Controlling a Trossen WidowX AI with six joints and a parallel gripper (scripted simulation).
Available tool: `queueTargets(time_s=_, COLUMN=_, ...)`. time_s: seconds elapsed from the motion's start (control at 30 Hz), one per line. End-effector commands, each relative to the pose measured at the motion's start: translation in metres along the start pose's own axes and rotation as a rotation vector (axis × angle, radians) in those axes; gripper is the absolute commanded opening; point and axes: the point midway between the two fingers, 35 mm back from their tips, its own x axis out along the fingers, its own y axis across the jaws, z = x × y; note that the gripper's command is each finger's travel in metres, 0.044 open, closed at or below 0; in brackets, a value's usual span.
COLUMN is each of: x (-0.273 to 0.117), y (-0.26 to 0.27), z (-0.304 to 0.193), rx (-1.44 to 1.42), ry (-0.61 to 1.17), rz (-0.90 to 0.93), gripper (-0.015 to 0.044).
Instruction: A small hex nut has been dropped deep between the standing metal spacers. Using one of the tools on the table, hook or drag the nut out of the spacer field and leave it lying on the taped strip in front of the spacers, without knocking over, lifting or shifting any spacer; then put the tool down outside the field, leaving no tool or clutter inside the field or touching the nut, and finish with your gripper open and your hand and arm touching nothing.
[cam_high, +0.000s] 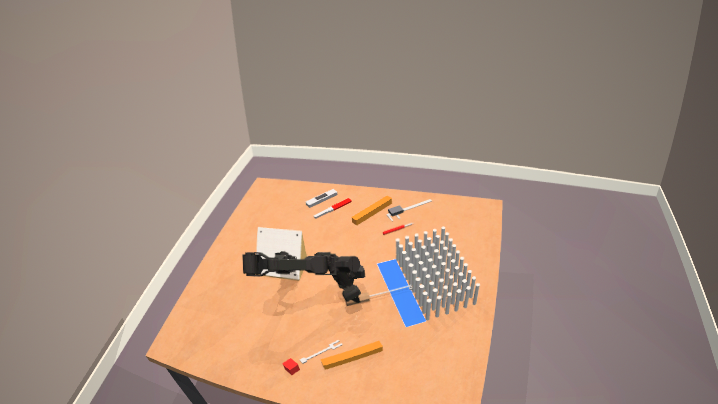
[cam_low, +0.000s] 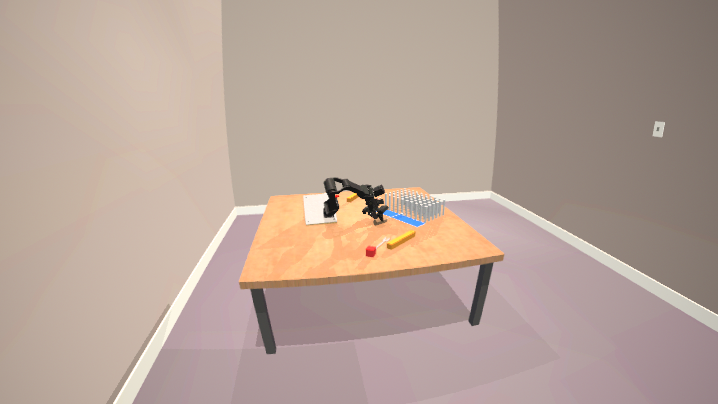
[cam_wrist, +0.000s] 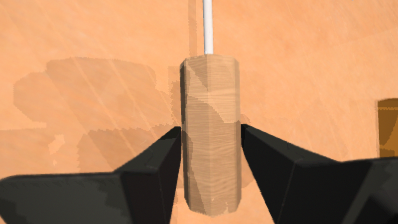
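My gripper (cam_high: 352, 299) (cam_low: 379, 217) (cam_wrist: 210, 131) is shut on the wooden handle (cam_wrist: 210, 150) of a hook tool, low over the table. The tool's thin white rod (cam_high: 386, 292) (cam_wrist: 208, 25) points away from me, crosses the blue taped strip (cam_high: 409, 312) (cam_low: 401, 218) and ends at the front edge of the field of standing grey spacers (cam_high: 436, 266) (cam_low: 414, 205). All spacers that I can see stand upright. The hex nut is not visible in any view.
An orange bar (cam_high: 351, 354) (cam_low: 400, 239) (cam_wrist: 387, 127), a white fork tool (cam_high: 321, 351) and a red cube (cam_high: 290, 366) (cam_low: 370, 251) lie near the front edge. A second orange bar (cam_high: 371, 209), red-handled tools (cam_high: 333, 207) (cam_high: 396, 229) and a grey-headed tool (cam_high: 406, 207) lie at the back.
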Motion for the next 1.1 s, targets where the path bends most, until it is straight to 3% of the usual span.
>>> queueTargets(time_s=0.0, x=-0.0013, y=0.0000, z=-0.0017, rx=-0.002, ry=-0.005, rz=0.002, gripper=0.0000)
queueTargets(time_s=1.07, x=-0.0088, y=-0.0016, z=-0.0092, rx=-0.001, ry=-0.004, rz=0.002, gripper=0.0000)
